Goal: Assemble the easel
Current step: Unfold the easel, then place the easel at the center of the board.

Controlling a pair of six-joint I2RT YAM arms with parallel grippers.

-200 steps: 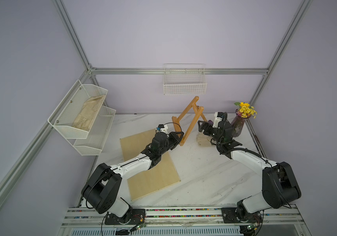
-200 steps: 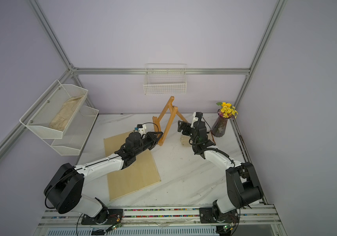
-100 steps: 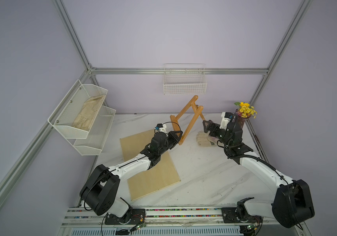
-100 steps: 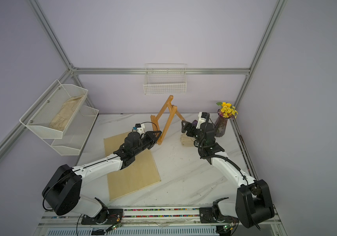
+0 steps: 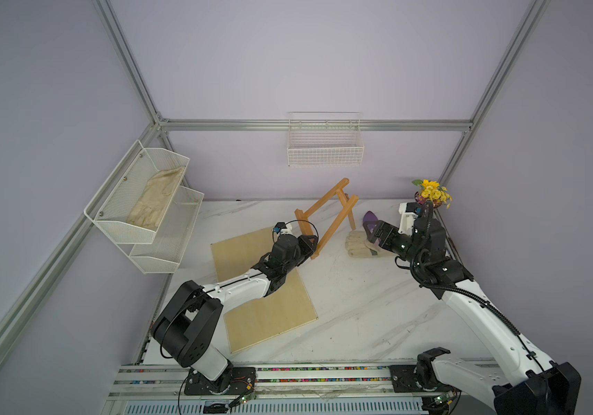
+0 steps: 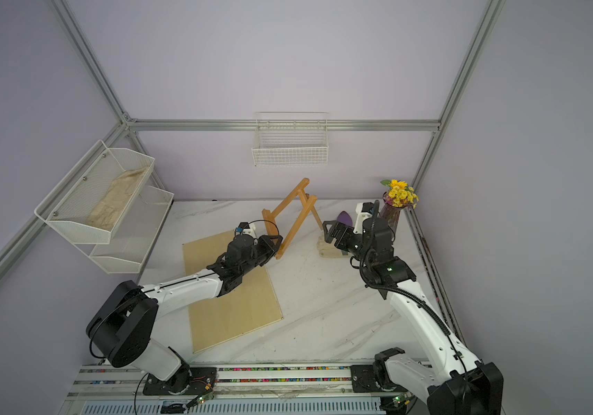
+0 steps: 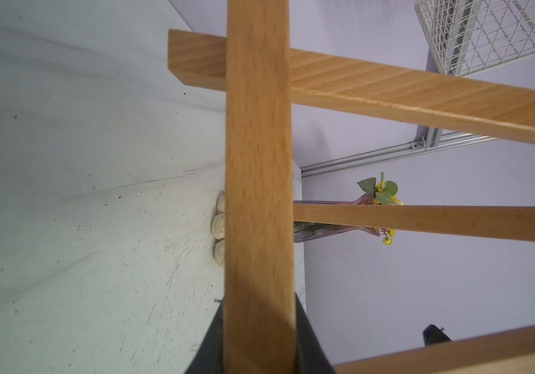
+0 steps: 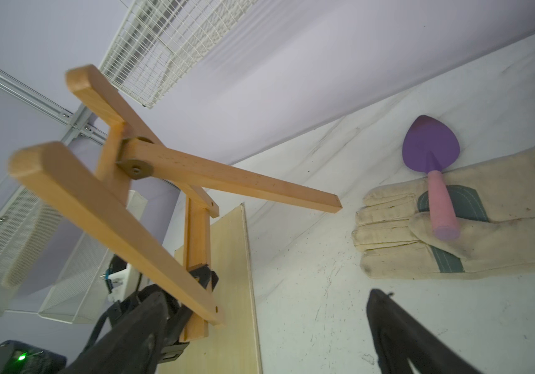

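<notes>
The easel (image 5: 336,224) (image 6: 296,226) is an orange-brown wooden A-frame, tilted up over the back of the table in both top views. Its hinged back leg (image 8: 243,183) is swung out from the two front legs. My left gripper (image 5: 311,246) (image 6: 276,246) is shut on a bar at the frame's low end; that bar fills the gap between the black fingers in the left wrist view (image 7: 259,349). My right gripper (image 5: 370,235) (image 6: 329,233) (image 8: 267,294) hangs open and empty to the right of the easel, above a glove, touching nothing.
A large pale wooden board (image 5: 262,287) lies flat under my left arm. A cream work glove (image 5: 359,244) with a purple trowel (image 8: 431,152) on it lies right of the easel. A vase of yellow flowers (image 5: 431,192), a wall basket (image 5: 325,143) and a mesh shelf (image 5: 144,201) ring the table.
My right arm has swung out to the right and its open gripper has drawn a little away from the easel. The left gripper and the easel have hardly moved.
</notes>
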